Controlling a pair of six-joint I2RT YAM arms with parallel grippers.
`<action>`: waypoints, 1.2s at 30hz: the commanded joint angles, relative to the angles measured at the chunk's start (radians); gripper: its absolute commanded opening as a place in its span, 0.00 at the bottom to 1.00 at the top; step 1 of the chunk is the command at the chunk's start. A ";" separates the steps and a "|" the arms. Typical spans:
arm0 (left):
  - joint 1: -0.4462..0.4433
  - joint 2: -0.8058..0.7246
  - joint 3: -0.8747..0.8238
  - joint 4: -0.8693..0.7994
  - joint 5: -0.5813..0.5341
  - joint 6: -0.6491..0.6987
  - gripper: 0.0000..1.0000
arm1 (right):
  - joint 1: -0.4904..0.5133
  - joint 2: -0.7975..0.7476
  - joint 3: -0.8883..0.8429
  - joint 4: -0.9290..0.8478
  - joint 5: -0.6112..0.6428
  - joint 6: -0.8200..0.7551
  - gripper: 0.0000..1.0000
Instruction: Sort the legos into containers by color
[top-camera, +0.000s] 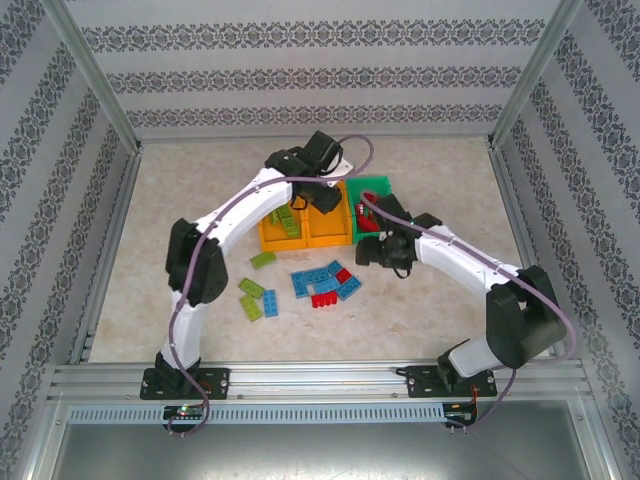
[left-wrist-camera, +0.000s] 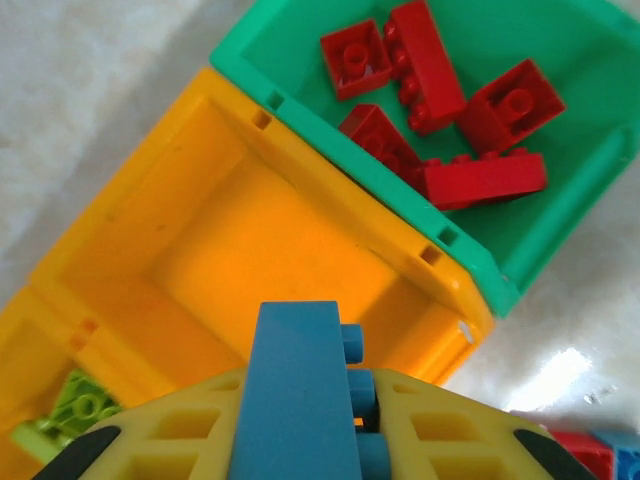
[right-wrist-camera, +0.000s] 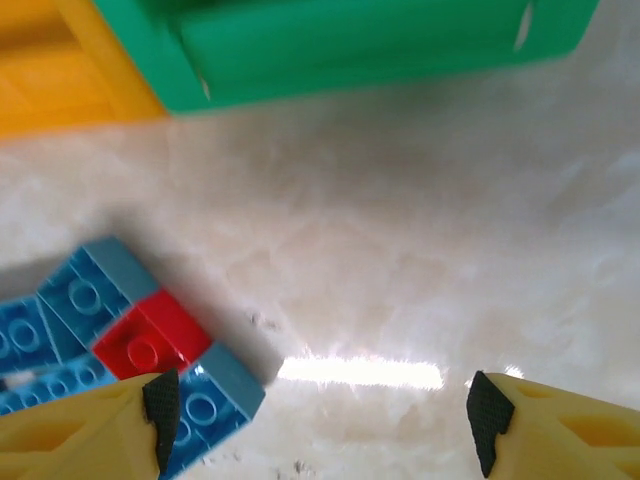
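Note:
My left gripper (left-wrist-camera: 320, 420) is shut on a blue lego brick (left-wrist-camera: 300, 390) and hovers over the middle orange container (left-wrist-camera: 330, 190), whose floor is bare. Beside it, the green container (left-wrist-camera: 370, 170) holds several red bricks (left-wrist-camera: 440, 110). Lime bricks lie in the left orange container (top-camera: 268, 238). My right gripper (right-wrist-camera: 322, 420) is open just above the table in front of the green container (right-wrist-camera: 350, 50), nothing between its fingers. A red brick (right-wrist-camera: 150, 340) and blue bricks (right-wrist-camera: 205, 405) lie by its left fingertip (right-wrist-camera: 160, 410).
Loose bricks lie on the table in front of the containers: lime ones (top-camera: 251, 287) to the left, blue ones (top-camera: 315, 280) and two red ones (top-camera: 323, 298) in the middle. Metal frame rails (top-camera: 300, 378) run along the near edge, and patterned walls enclose the table.

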 joint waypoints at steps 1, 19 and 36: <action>0.021 0.055 0.081 -0.108 0.031 -0.071 0.31 | 0.058 -0.031 -0.046 0.056 -0.012 0.099 0.76; 0.042 0.007 0.009 -0.072 0.044 -0.226 0.65 | 0.130 0.249 0.125 0.032 0.044 -0.083 0.61; 0.058 -0.172 -0.211 -0.019 0.037 -0.290 0.73 | 0.037 0.088 -0.021 0.013 0.114 -0.054 0.58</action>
